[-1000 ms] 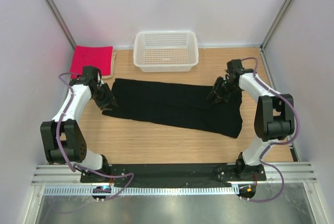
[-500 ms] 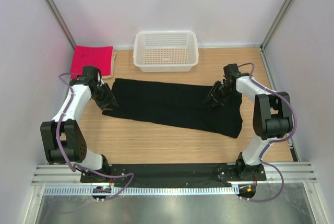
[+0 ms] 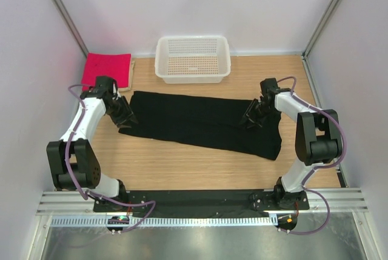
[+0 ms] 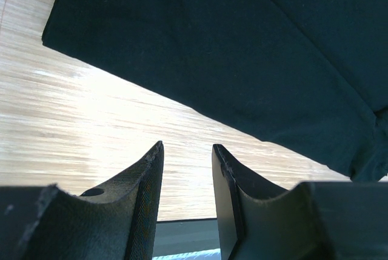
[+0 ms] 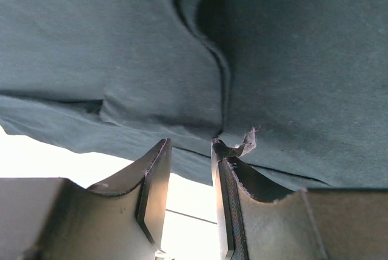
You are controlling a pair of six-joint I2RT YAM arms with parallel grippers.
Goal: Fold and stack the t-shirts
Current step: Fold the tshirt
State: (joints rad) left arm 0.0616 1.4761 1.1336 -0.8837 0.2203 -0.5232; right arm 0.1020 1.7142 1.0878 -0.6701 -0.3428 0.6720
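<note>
The black t-shirt (image 3: 203, 122) lies folded into a long band across the middle of the table. My left gripper (image 3: 125, 116) is at its left end, open and empty (image 4: 188, 146), with bare wood between the jaws and the shirt's edge (image 4: 200, 48) just ahead. My right gripper (image 3: 251, 119) is low over the shirt's right part, open (image 5: 190, 143), its tips at a cloth fold (image 5: 221, 84), with nothing held. The pink-red shirt (image 3: 107, 68) lies folded at the back left on the beige one (image 3: 132, 73), of which only an edge shows.
A white mesh basket (image 3: 193, 59) stands at the back centre, just behind the black shirt. Side walls close in the table left and right. Bare wood (image 3: 182, 166) lies between the shirt and the arm bases.
My right gripper has shifted slightly, first left and then back toward the near right over the shirt. The left arm and the shirt have not moved.
</note>
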